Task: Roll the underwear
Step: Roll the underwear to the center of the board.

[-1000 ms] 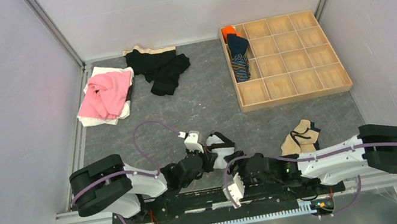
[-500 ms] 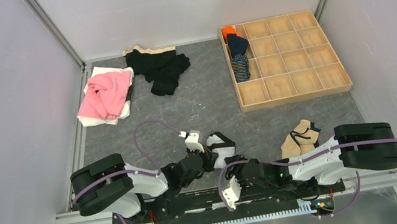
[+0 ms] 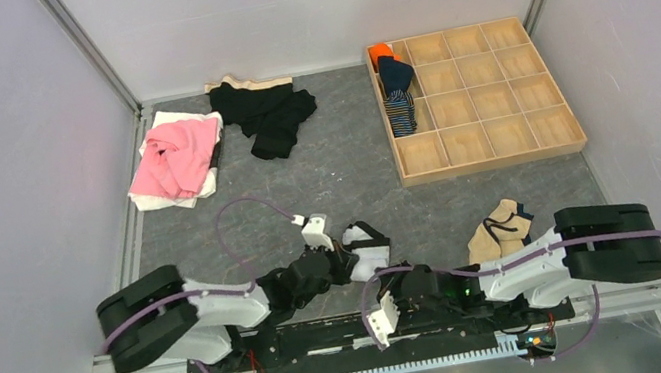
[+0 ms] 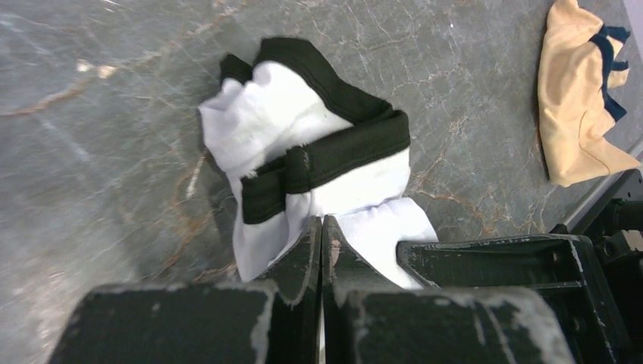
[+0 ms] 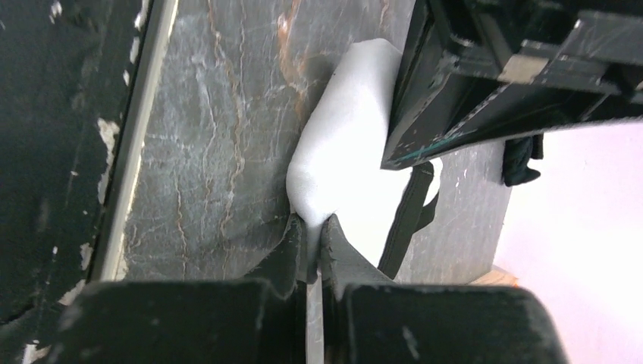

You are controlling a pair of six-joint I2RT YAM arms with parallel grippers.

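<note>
Already three rolls (image 3: 396, 84) sit in the tray (image 3: 495, 162), while the left end effector (image 4: 320, 231) is shut and empty and the right end effector (image 5: 312, 231) clamps the crumpled white brief (image 4: 318, 152); a tan brief (image 3: 499, 227) waits unrolled.

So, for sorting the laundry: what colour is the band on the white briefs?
The band is black; left wrist view shows it best.

The top external camera looks down from high above the near edge and takes in the whole desk (image 3: 355, 172) from afar. The left wrist camera looks along the left tool (image 4: 321, 221), close to the desk. The right wrist camera, nearer still, looks along the right tool (image 5: 315, 224). All three views share the white briefs (image 3: 367, 246). The tan cloth (image 4: 576, 98) shows in the left wrist and top views.
</note>
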